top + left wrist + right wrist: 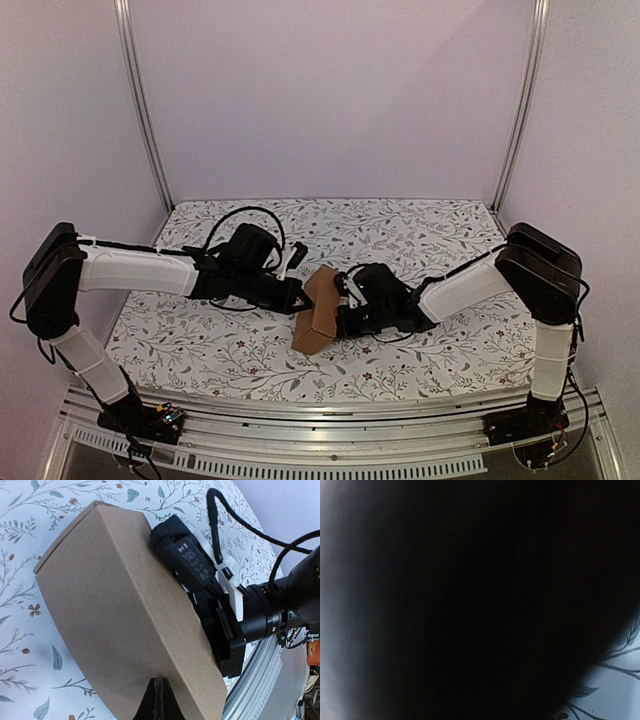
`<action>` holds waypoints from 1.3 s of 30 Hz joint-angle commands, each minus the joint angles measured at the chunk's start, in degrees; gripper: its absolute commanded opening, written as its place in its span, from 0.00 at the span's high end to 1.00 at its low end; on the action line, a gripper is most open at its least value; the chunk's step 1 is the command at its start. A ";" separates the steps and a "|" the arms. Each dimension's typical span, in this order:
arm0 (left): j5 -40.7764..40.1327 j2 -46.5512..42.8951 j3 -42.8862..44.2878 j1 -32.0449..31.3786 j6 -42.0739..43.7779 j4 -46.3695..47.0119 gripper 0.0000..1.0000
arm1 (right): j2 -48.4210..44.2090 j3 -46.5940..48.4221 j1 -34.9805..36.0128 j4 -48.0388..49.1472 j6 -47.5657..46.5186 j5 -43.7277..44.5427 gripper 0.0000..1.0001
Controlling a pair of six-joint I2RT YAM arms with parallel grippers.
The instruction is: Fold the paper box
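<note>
The paper box is a plain brown carton standing tilted on the floral table between both arms. In the left wrist view the paper box fills much of the frame. My left gripper is shut, its joined tips pressed against the broad face with nothing between them. In the top view the left gripper meets the carton's left side. My right gripper is shut and pushes on the opposite side. Its black body shows behind the carton, fingertips hidden. The right wrist view is almost wholly dark, blocked at close range.
The floral table cover spreads around the carton. A metal rail runs along the near edge. Frame posts stand at the back corners against plain walls. A black cable loops over the right wrist.
</note>
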 commanded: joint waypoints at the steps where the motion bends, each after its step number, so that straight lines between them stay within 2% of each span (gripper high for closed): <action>1: 0.78 1.19 1.04 0.07 0.76 -0.10 1.00 | -0.96 -4.17 -1.29 0.53 0.83 2.47 1.00; 8: 0.87 2.10 1.73 0.07 0.96 -0.46 1.00 | -7.09 -8.94 -2.06 -4.41 -2.52 9.15 1.00; 18: -4.17 -0.21 4.45 0.38 3.35 -6.80 1.00 | -19.97 -10.87 -2.09 -19.29 -10.00 21.52 1.00; 25: -10.48 -3.57 4.16 0.51 2.61 -11.71 1.00 | -28.92 -10.02 -2.04 -25.18 -13.70 25.42 0.90; 28: -13.55 -6.33 4.10 0.51 2.58 -13.67 0.89 | -32.64 -9.09 -2.04 -27.84 -15.29 27.06 0.69; 31: -15.98 -9.51 4.69 0.59 3.23 -15.94 0.70 | -35.44 -7.83 -2.04 -29.70 -16.86 28.44 0.35; 33: -18.13 -11.67 5.18 0.60 4.00 -17.38 0.61 | -37.75 -6.90 -2.04 -30.70 -17.93 29.22 0.22; 35: -20.52 -13.81 5.62 0.66 4.80 -18.56 0.50 | -39.76 -5.79 -2.05 -32.05 -18.94 30.25 0.04; 36: -21.50 -14.69 5.92 0.68 5.14 -19.31 0.46 | -40.50 -5.29 -2.04 -32.74 -19.44 30.70 0.02; 38: -22.70 -16.39 6.63 0.76 5.94 -20.60 0.12 | -42.08 -4.19 -2.08 -34.59 -20.31 31.64 0.01; 39: -23.17 -17.25 7.09 0.77 6.26 -21.36 0.02 | -43.16 -3.69 -2.04 -35.41 -20.59 32.12 0.01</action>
